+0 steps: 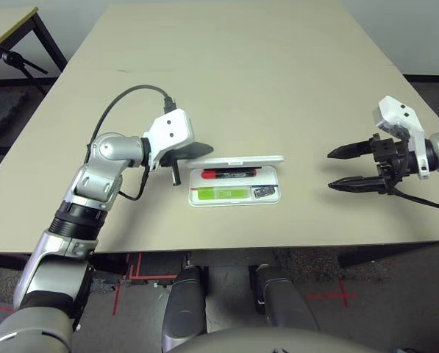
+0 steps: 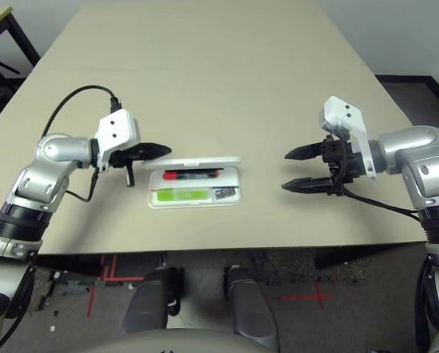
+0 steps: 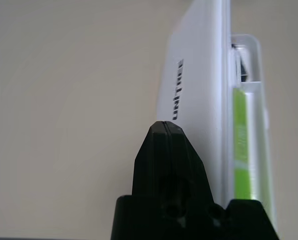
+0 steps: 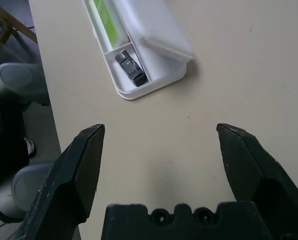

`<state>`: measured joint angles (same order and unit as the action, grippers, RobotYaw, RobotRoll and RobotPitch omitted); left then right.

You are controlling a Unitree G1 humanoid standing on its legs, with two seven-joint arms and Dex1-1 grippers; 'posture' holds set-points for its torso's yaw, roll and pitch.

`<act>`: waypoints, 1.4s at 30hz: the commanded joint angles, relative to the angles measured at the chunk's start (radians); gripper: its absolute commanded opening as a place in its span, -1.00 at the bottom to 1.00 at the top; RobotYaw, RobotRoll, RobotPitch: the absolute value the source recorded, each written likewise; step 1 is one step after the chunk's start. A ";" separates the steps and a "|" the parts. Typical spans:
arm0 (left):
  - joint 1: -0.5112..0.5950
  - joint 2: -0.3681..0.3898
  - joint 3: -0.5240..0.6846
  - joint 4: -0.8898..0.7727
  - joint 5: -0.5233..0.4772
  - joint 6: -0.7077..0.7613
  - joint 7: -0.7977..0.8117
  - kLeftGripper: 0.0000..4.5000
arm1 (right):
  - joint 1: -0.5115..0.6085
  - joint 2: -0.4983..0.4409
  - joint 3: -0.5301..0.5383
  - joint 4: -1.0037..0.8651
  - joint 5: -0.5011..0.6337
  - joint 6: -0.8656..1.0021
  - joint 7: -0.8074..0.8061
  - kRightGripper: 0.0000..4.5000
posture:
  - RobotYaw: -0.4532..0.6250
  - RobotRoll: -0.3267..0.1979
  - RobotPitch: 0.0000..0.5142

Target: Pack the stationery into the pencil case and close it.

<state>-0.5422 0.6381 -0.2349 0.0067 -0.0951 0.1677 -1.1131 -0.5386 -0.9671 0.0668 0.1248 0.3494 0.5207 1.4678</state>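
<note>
The white pencil case [image 1: 234,197] lies near the table's front edge, its lid [image 1: 237,160] half raised along the far side. Inside lie the black marker with red cap [image 1: 230,174], the lime-green flat stick [image 1: 220,193] and the small dark clip [image 1: 262,192]. My left gripper [image 1: 201,150] is shut and empty, its tip at the lid's left end [image 3: 188,75], behind the lid; I cannot tell if it touches. My right gripper [image 1: 335,168] stands open and empty over bare table, well to the right of the case [image 4: 153,82].
The beige table [image 1: 226,73] stretches far behind the case. A black cable [image 1: 123,99] loops from my left wrist. A dark-framed table corner [image 1: 13,29] stands off the far left. Red tape marks [image 1: 337,296] show on the floor.
</note>
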 commanded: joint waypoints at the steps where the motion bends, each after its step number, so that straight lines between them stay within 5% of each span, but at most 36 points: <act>1: 0.043 0.007 -0.078 -0.003 0.063 -0.018 -0.013 -0.99 | -0.002 0.006 0.017 0.016 -0.017 -0.019 -0.003 1.00 | -0.23 0.25 -0.47; 13: 0.050 0.019 -0.162 0.142 0.193 -0.136 -0.001 -0.99 | 0.004 0.012 0.019 0.021 -0.030 -0.030 -0.006 1.00 | -0.25 0.25 -0.47; 19: 0.030 -0.056 -0.061 0.116 0.085 -0.083 0.062 -0.99 | 0.002 0.024 0.006 0.029 -0.023 -0.031 -0.026 1.00 | -0.25 0.25 -0.47; 22: 0.019 -0.093 0.032 0.109 0.007 -0.037 0.105 -0.73 | -0.013 0.068 -0.022 0.058 -0.016 -0.041 -0.088 1.00 | -0.25 0.25 -0.47; 25: -0.005 -0.130 0.140 0.156 -0.050 -0.021 0.190 -0.22 | -0.060 0.163 -0.074 0.155 -0.040 -0.094 -0.251 1.00 | -0.24 0.25 -0.46; 32: -0.108 -0.148 0.335 0.424 -0.008 -0.147 0.518 0.98 | -0.186 0.313 -0.189 0.425 -0.107 -0.228 -0.646 1.00 | -0.23 0.25 -0.45; 42: -0.155 -0.047 0.548 0.817 -0.009 -0.363 0.866 0.99 | -0.311 0.357 -0.380 0.882 -0.162 -0.523 -1.270 1.00 | -0.20 0.25 -0.47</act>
<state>-0.7105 0.5786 0.2977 0.7747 -0.1146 -0.1561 -0.2801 -0.8362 -0.6099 -0.2738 0.9550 0.1918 0.0366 0.2881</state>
